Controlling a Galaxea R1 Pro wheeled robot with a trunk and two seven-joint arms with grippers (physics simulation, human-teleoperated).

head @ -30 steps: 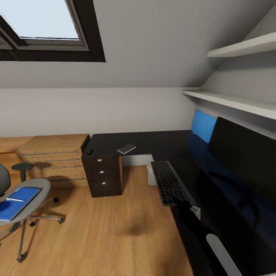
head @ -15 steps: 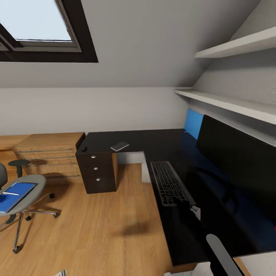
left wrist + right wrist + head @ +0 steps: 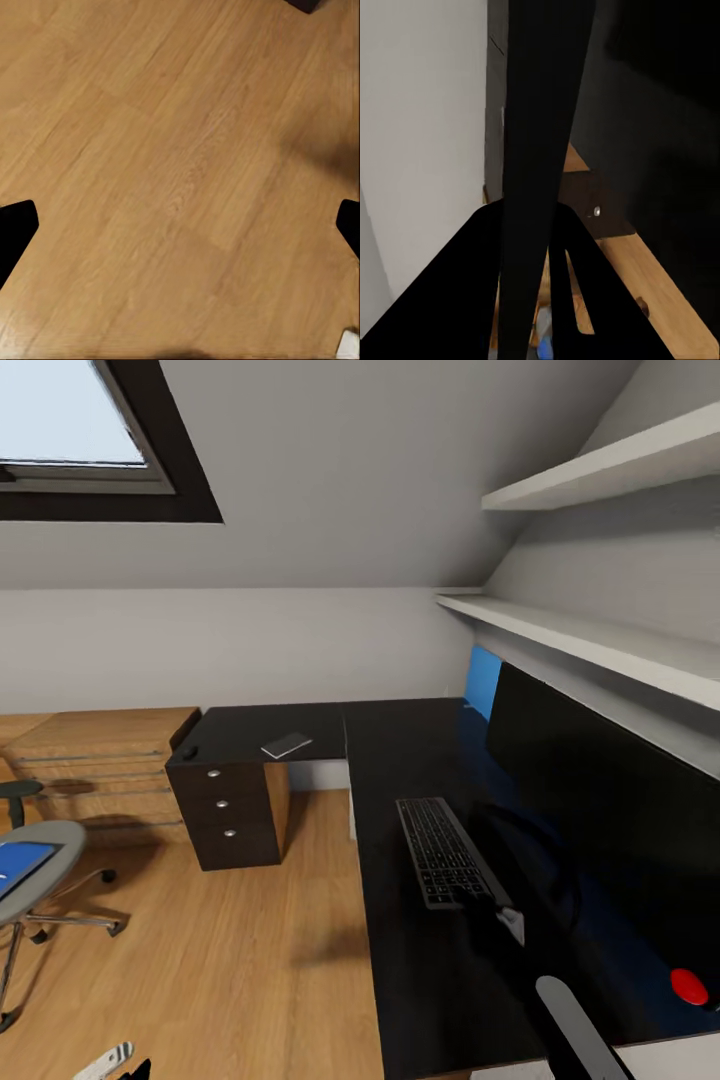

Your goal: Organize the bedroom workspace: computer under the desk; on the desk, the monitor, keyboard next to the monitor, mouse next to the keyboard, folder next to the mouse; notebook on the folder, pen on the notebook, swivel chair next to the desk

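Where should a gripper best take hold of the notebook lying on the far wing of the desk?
Probably by a long edge, coming down from above. The notebook lies flat and thin on the desk, turned askew near the front edge above the drawers, so that floor-side edge looks the easiest to reach.

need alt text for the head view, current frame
A black L-shaped desk holds a wide black monitor with a black keyboard in front of it, gripped at its near end by the right gripper. A notebook lies on the far wing; the swivel chair with the blue folder stands on the floor at left.
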